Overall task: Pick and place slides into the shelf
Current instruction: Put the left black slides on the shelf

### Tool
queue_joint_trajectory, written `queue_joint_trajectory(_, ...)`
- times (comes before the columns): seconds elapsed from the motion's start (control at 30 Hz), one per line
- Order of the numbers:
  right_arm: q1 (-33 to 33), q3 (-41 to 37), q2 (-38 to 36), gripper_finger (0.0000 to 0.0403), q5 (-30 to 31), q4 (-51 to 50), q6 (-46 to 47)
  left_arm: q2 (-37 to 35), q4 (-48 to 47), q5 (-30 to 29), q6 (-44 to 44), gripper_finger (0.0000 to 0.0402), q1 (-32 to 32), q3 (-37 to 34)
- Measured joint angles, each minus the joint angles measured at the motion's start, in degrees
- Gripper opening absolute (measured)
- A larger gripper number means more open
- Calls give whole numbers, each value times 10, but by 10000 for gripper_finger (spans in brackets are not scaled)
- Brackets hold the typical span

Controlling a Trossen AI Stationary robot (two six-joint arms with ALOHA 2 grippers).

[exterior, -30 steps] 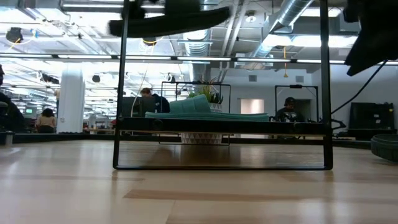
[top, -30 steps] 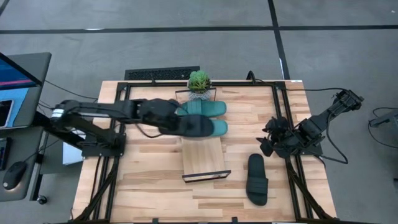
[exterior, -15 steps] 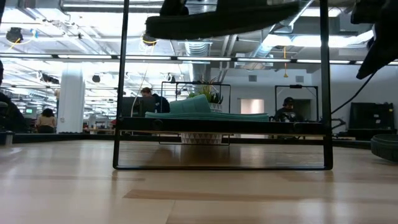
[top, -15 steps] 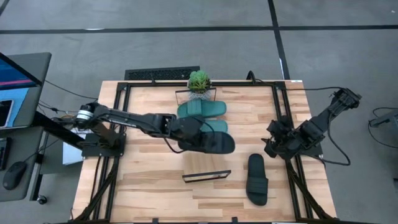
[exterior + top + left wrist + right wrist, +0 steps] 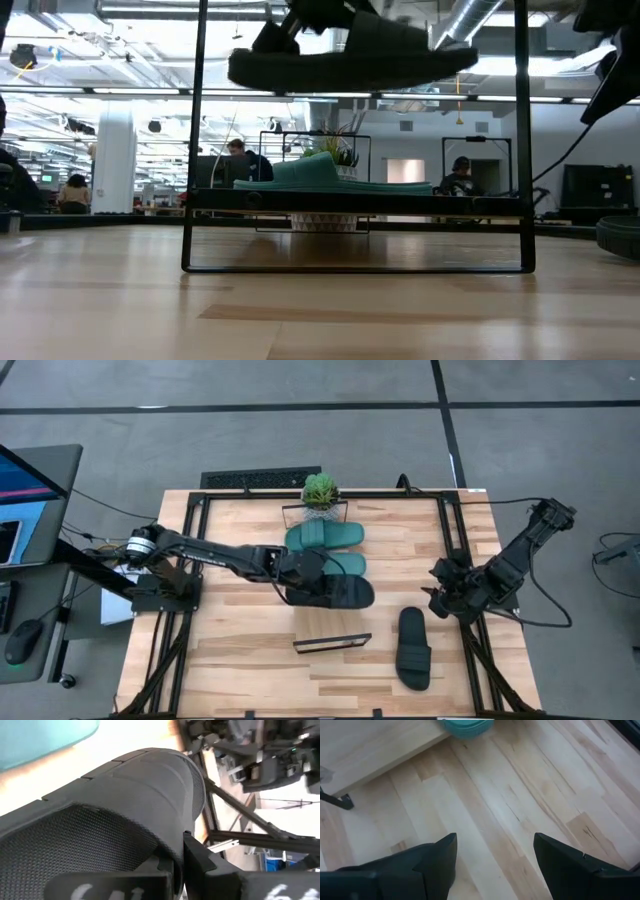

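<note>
Shelf of long narrow light wood [image 5: 328,622] with thin black wire ends sits mid-table and serves as the landmark. Two teal green rubbery slides [image 5: 325,536] lie across its far part, near a small green potted plant [image 5: 320,490]. Above its middle hangs a black rubbery slide [image 5: 335,591] (raised clear of the plank in the low view), clamped in the left gripper [image 5: 296,568]. Another black slide [image 5: 413,647] lies on the table right of the shelf. Beyond it, the right gripper [image 5: 440,582] waits, fingers apart.
</note>
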Motion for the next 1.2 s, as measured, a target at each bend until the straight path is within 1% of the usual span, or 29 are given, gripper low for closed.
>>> queue_joint_trajectory(0.17, 5, 0, 0, 256, 1, -2, 9, -1, 58, 12, -10, 0, 2, -29)
queue_joint_trajectory(0.27, 5, 0, 0, 256, 2, -2, 10, 7, 66, 14, -15, 0, 2, -42)
queue_joint_trajectory(0.33, 5, 0, 0, 256, 1, -2, 10, 12, 64, 18, -12, 0, 2, -44)
queue_joint_trajectory(0.43, 5, 0, 0, 256, 1, -1, 10, 28, 94, 28, -9, 0, 2, -41)
queue_joint_trajectory(0.5, 5, 0, 0, 256, 1, -2, 12, 37, 86, 28, -1, 0, 3, -43)
queue_joint_trajectory(0.57, 5, 0, 1, 256, 0, -2, 15, 49, 111, 38, 1, 0, 5, -43)
queue_joint_trajectory(0.6, 5, 0, 0, 256, -1, -2, 16, 49, 102, 41, 5, 0, 5, -43)
queue_joint_trajectory(0.7, 5, 0, 0, 256, -3, -6, 24, 66, 138, 46, 5, 0, 5, -41)
queue_joint_trajectory(0.77, 5, 0, 0, 256, -5, -7, 25, 67, 117, 54, 12, 0, 6, -44)
queue_joint_trajectory(0.83, 6, 0, 0, 256, -8, -8, 25, 84, 144, 56, 7, 0, 8, -41)
queue_joint_trajectory(0.9, 9, 0, -1, 256, -10, -9, 25, 87, 134, 67, 10, 0, 8, -44)
queue_joint_trajectory(0.97, 13, 0, 0, 256, -10, -9, 25, 101, 170, 69, 5, 0, 8, -40)
queue_joint_trajectory(1.2, 34, 0, 0, 256, -11, -13, 40, 105, 138, 71, 19, 0, 16, -43)
